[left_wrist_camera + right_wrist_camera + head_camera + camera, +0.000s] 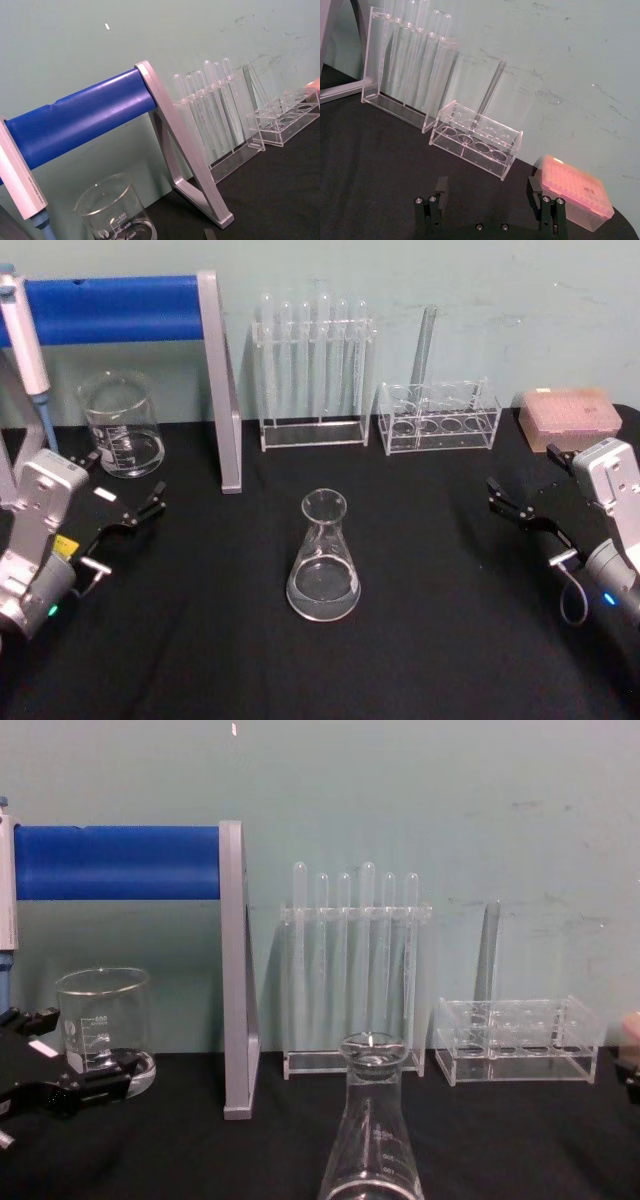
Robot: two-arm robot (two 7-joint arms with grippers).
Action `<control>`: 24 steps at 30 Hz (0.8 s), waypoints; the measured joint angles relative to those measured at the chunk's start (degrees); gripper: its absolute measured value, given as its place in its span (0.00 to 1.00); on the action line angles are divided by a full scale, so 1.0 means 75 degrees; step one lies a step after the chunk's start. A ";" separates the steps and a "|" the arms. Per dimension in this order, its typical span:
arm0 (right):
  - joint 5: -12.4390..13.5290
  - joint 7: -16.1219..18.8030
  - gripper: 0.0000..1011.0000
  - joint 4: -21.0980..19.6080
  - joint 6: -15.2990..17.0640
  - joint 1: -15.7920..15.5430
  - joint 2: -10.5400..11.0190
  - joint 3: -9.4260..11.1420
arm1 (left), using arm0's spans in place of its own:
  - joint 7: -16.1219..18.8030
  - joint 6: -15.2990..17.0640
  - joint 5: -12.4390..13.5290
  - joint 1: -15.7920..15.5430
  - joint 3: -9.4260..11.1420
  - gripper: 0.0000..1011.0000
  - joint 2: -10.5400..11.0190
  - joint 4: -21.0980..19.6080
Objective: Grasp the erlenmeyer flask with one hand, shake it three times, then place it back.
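Observation:
The erlenmeyer flask (323, 560) stands upright on the black table, near the middle, with a little clear liquid in its wide base. It rises close in front in the chest view (372, 1130). My left gripper (120, 482) hovers open at the table's left, well apart from the flask, and its black fingers (88, 1086) show low on the left in the chest view. At the table's right my right gripper (527, 478) is open too, with nothing between its fingertips. The right wrist view has that gripper (487, 192) facing the racks.
A glass beaker (123, 425) stands back left, beside a blue-bar stand (220, 390) with a pipette (25, 340) hanging on it. A tall test tube rack (312, 370), a low rack (440, 420) holding one tube, and a pink tip box (568, 418) line the back.

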 joint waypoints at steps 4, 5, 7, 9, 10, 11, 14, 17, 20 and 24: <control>0.0000 0.0000 0.99 0.0000 0.0000 0.0000 0.0000 0.0000 | 0.0000 0.0000 0.0000 0.0000 0.0000 0.99 0.0000 0.0000; 0.0000 0.0000 0.99 0.0000 0.0000 0.0000 0.0000 0.0000 | 0.0000 0.0000 0.0000 0.0000 0.0000 0.99 0.0000 0.0000; 0.0000 0.0000 0.99 0.0000 0.0000 0.0000 0.0000 0.0000 | 0.0000 0.0000 0.0000 0.0000 0.0000 0.99 0.0000 0.0000; 0.0000 0.0000 0.99 0.0000 0.0000 0.0000 0.0000 0.0000 | 0.0000 0.0000 0.0000 0.0000 0.0000 0.99 0.0000 0.0001; 0.0000 0.0000 0.99 0.0000 0.0000 0.0000 0.0000 0.0000 | 0.0000 0.0000 0.0000 0.0000 0.0000 0.99 0.0000 0.0000; 0.0000 0.0000 0.99 0.0000 0.0000 0.0000 0.0000 0.0000 | 0.0000 0.0000 0.0000 -0.0001 0.0000 0.99 0.0000 0.0000; 0.0000 0.0000 0.99 0.0000 0.0000 0.0000 0.0000 0.0000 | 0.0000 0.0000 0.0000 0.0000 0.0000 0.99 0.0000 0.0000; 0.0000 0.0000 0.99 0.0000 0.0000 0.0000 0.0000 0.0000 | 0.0000 0.0000 0.0000 -0.0001 0.0000 0.99 0.0000 0.0000; 0.0014 0.0074 0.99 -0.0071 0.0004 -0.0068 0.0019 0.0066 | 0.0000 0.0000 0.0000 0.0000 0.0000 0.99 0.0000 0.0000; 0.0177 0.0326 0.99 -0.0279 0.0007 -0.0231 0.0107 0.0203 | 0.0000 0.0000 0.0000 -0.0001 0.0000 0.99 0.0000 0.0001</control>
